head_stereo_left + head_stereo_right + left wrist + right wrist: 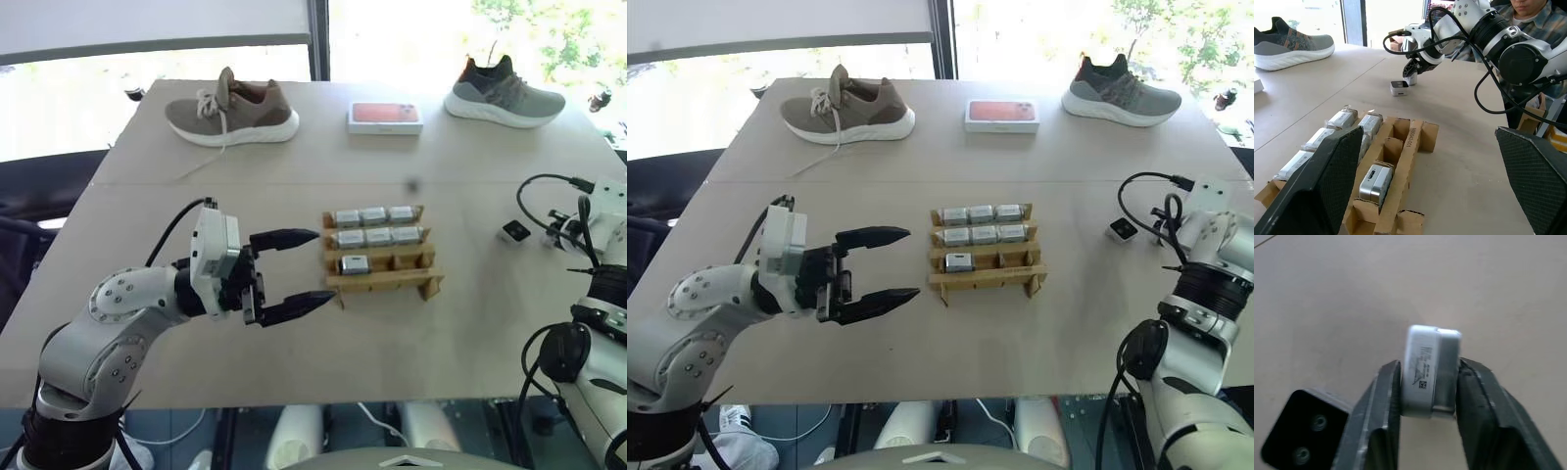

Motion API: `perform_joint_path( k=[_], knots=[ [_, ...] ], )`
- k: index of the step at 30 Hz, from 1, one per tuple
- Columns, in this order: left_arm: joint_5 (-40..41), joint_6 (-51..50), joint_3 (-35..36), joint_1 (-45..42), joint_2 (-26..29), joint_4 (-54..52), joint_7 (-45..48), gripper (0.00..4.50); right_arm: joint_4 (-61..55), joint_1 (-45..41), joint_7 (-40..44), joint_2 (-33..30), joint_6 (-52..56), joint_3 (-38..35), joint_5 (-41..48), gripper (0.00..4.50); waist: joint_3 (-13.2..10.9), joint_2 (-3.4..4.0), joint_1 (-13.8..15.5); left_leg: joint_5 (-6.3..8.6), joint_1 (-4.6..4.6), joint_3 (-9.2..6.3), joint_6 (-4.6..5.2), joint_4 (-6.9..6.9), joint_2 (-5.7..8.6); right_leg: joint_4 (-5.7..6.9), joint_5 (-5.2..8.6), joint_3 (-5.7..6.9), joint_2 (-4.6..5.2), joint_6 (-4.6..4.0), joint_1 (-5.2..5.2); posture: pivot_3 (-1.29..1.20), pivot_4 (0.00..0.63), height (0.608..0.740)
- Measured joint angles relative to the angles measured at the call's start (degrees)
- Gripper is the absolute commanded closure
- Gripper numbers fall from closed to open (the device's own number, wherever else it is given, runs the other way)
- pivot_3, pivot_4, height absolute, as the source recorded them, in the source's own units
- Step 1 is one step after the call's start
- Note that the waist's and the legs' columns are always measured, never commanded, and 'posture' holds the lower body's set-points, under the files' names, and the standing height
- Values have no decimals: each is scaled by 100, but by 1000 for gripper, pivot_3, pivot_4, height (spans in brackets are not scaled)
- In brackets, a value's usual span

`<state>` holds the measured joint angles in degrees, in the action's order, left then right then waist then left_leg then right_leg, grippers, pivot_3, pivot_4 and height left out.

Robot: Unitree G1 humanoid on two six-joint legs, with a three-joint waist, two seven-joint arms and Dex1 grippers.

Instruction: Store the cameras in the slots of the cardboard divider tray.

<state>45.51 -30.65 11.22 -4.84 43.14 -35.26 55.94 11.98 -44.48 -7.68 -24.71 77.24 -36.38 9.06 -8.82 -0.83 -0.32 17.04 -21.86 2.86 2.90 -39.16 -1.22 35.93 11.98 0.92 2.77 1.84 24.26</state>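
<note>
Cardboard divider tray (383, 280) is seen mid-surface; its two back rows are filled with six wrapped cameras (377, 236), and one camera (354, 262) is lodged in the third row's left slot. A loose camera (1429, 369) is clamped between the right gripper's (1428, 382) jaws. The left gripper's (312, 266) jaws are spread wide just beside the tray.

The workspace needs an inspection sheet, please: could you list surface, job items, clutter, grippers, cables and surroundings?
Surface: tan table, seam across.
Job's things: cardboard divider tray holds seven cameras, six in the two back rows, one in front; another camera on the table at the robot's right.
Clutter: two shoes, white box with orange-red top.
Grippers: left gripper open beside the tray; right gripper shut on the loose camera.
Cables: black, on right arm.
Surroundings: windows; a person.
</note>
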Motion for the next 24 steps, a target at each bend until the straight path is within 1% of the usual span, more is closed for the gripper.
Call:
perform_joint_path(
  k=[4, 6, 7, 8, 10, 11, 14, 16, 18, 20, 24],
  knots=[
    [-26, 3, 5, 19, 0, 0, -33, 0, -82, 200, 256, -274, 23, 341, 14, 3687, -1, 3, -29, 4, 0, -3, 7, 4, 0, 0, 0, -3, 0, 0, 0, 0, 150, 740],
    [-34, 2, 3, 49, -1, 0, -81, 0, -269, 456, 579, -587, 2, 750, 48, 3687, -3, 6, -27, 7, -2, -4, 12, 6, 0, -3, 0, -5, 1, 1, 1, 0, 150, 740],
    [-62, 19, 3, 73, -25, -5, -149, 0, -652, 859, 1123, -881, -246, 1079, 194, 3687, -4, 6, -19, 7, -6, -7, 13, 9, -1, -8, 0, -7, 1, 1, 2, 0, 150, 740],
    [-80, 42, 14, 107, -53, 0, -182, 0, -846, 1029, 1443, -966, -414, 1181, 296, 3687, -4, 7, -24, 10, -3, -7, 17, 10, -1, -8, 0, -8, 1, 2, 2, 0, 150, 740],
    [-109, 321, 47, 276, -390, 51, -212, 0, -1886, 1848, 2945, -1518, -1464, 1812, 745, 3687, -14, 33, -47, 20, 0, 0, 30, 12, -2, -9, 3, -10, 1, 8, 4, 0, 150, 740],
    [-141, 404, 26, 320, -430, 134, -175, 0, -2407, 1926, 3631, -1626, -1894, 2151, 1006, 3687, -17, 33, -108, 22, 6, 7, 32, 12, -11, -6, 2, -12, -9, 8, 4, 0, 150, 740],
    [-82, 513, 81, 412, -401, 226, 37, 0, -3153, 1905, 4729, -1935, -2820, 2848, 1217, 3687, -18, 33, -170, 23, 15, -2, 34, 12, -15, 1, 3, -8, -13, 6, 2, 0, 150, 740],
    [-28, 513, 199, 599, -263, 332, 265, 0, -3464, 1799, 5464, -1993, -3592, 3605, 1194, 3687, -16, 25, -172, 23, 14, -11, 34, 12, -23, 1, 4, -2, -19, 5, 1, 0, 150, 740],
    [-29, 540, 299, 757, -194, 424, 413, 0, -3357, 1735, 5858, -1871, -4131, 4203, 1066, 3687, -16, 24, -151, 22, 13, -10, 34, 9, -21, 1, 7, 7, -15, -3, 0, 0, 150, 740],
    [-33, 580, 406, 896, -171, 491, 502, 0, -3036, 1627, 6080, -1642, -4619, 4659, 869, 3687, -19, 22, -114, 21, 8, -5, 32, -2, -15, 3, 9, 9, -8, -8, 2, 0, 150, 740],
    [-37, 626, 621, 1145, -122, 494, 534, 0, -2476, 1371, 6344, -1436, -5244, 5046, 536, 3687, -19, 23, -13, 7, -2, 0, 7, -7, -2, -5, 9, 9, 13, -9, 2, 0, 150, 740]
  ],
)
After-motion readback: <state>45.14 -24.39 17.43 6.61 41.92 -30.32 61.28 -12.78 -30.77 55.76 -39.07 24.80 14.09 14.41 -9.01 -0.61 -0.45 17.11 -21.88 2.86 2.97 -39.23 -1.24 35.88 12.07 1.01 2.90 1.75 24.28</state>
